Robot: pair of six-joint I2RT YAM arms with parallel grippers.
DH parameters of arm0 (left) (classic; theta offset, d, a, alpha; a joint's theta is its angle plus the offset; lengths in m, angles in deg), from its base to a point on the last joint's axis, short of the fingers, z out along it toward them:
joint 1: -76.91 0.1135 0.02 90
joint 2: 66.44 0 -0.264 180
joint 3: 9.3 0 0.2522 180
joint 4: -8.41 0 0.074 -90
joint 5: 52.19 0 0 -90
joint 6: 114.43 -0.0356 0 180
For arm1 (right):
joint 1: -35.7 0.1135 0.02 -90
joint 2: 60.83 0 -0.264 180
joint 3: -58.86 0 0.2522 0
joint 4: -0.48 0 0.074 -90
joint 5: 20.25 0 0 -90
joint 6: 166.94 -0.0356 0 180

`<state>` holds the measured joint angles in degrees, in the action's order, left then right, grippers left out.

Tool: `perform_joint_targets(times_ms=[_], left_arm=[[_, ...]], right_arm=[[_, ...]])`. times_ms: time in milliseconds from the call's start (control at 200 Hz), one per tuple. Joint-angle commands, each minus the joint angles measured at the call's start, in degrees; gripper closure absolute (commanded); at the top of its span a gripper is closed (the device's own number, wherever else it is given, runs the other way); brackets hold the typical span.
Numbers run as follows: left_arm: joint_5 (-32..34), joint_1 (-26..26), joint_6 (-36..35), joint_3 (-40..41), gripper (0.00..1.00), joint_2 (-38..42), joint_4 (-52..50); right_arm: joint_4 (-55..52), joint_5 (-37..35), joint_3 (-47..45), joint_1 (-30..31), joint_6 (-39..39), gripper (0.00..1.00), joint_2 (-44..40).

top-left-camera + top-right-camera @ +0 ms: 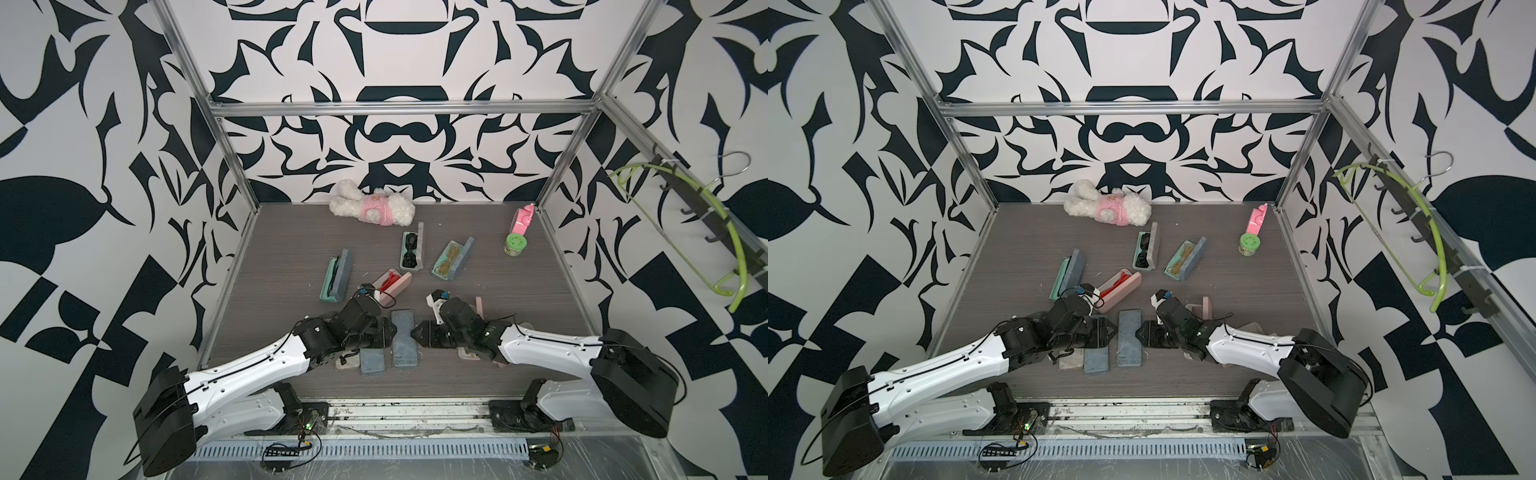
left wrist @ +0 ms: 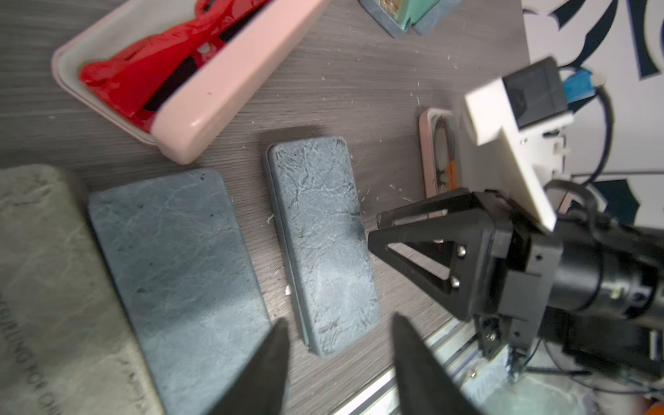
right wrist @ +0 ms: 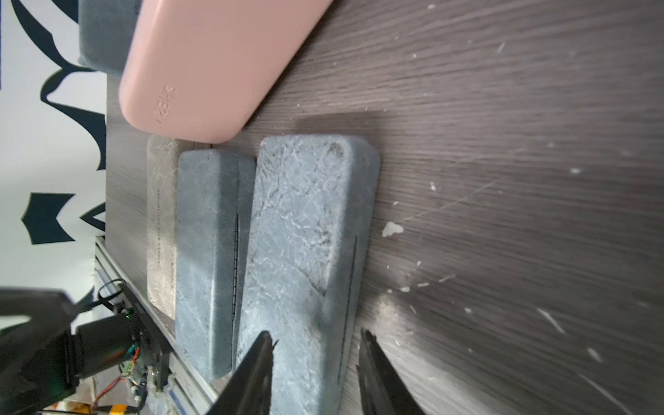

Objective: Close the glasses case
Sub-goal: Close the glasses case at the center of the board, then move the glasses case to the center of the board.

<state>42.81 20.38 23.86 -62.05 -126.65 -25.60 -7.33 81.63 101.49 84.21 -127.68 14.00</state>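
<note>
The glasses case (image 1: 403, 338) (image 1: 1130, 338) is blue-grey and lies shut and flat on the table, between my two grippers in both top views. My left gripper (image 1: 392, 332) (image 2: 339, 323) is open, its tips at the case's left long side with nothing between them. In the left wrist view the case (image 2: 323, 244) lies just beyond its fingers. My right gripper (image 1: 414, 334) (image 3: 316, 336) is open too, its tips at the case's right long side. In the right wrist view one finger hangs over the case (image 3: 305, 251) and one over the table beside it.
A second shut blue-grey case (image 1: 372, 361) and a beige case (image 1: 347, 361) lie under my left arm. A pink open case with red glasses (image 1: 392, 286) is just behind. Three open cases (image 1: 336, 280) (image 1: 412, 251) (image 1: 452, 259), a plush toy (image 1: 372, 203) and a green jar (image 1: 514, 245) stand further back.
</note>
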Motion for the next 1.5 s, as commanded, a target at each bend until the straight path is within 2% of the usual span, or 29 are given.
perform_joint_targets(times_ms=[0,105,250,775,1045,1275,1495], left_arm=[[2.31,0.23,-1.29,-0.65,0.21,0.82,-3.65],[3.15,0.28,-2.28,-1.86,0.1,0.63,-5.66],[3.33,0.27,-3.33,-2.67,0.06,0.79,-6.67],[4.63,0.28,-3.34,-1.93,0.06,4.74,-9.81],[4.81,0.23,-2.64,-0.63,0.07,5.87,-9.82],[4.89,0.28,-2.08,0.21,0.07,6.83,-9.9],[4.49,0.28,-1.97,0.46,0.07,6.75,-9.84]], right_arm=[[-1.76,-2.12,-0.81,0.18,1.08,0.44,-2.09],[-1.06,-2.39,-1.79,0.16,1.26,0.31,-2.25],[2.75,-0.79,-2.89,0.17,1.21,0.27,-0.07],[15.95,4.37,-1.29,0.45,-0.71,0.51,13.31],[15.3,1.93,-0.23,2.96,-2.23,0.54,13.64],[14.7,0.34,2.94,6.16,-4.15,0.56,17.52],[15.53,-0.01,3.75,6.6,-6.89,0.56,19.65]])
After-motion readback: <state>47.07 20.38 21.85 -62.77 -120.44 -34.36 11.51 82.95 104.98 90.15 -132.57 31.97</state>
